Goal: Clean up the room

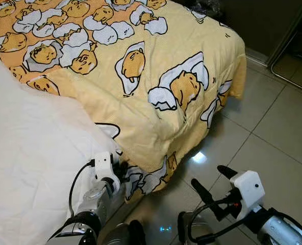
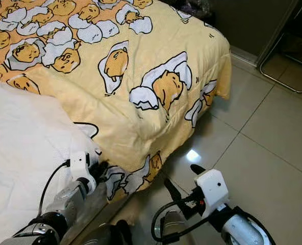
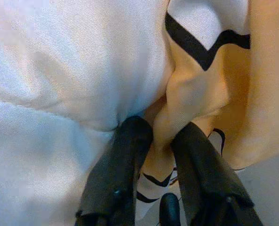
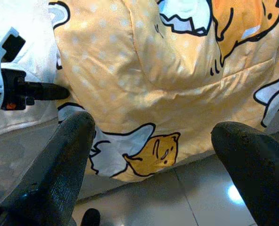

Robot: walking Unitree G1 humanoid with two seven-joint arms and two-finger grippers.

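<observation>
The blanket, yellow with a cartoon print, is shown spread over the bed, its corner draped over the edge toward the tiled floor; a white duvet lies beside it on the robot's left, the two touching along a seam-like line. The left gripper is seen pinched on a fold of the blanket at its lower hem, just where yellow cloth meets white; the right gripper is held spread wide and empty above the floor, near the hanging corner but apart from it.

Risks, as judged: the fold is held between the fingertips only, so a strong pull could let it slip out; the white duvet lies against one finger and could be dragged along if it is caught in the pinch; a pull toward the floor could bring the hem onto the tiles; the cable at the left wrist could snag on bunched cloth.

Edges and room: the bed's corner is bounded by the draped hem; open floor is available to the right and ahead, where a metal frame stands well apart; the left side is closed off by bedding.
</observation>
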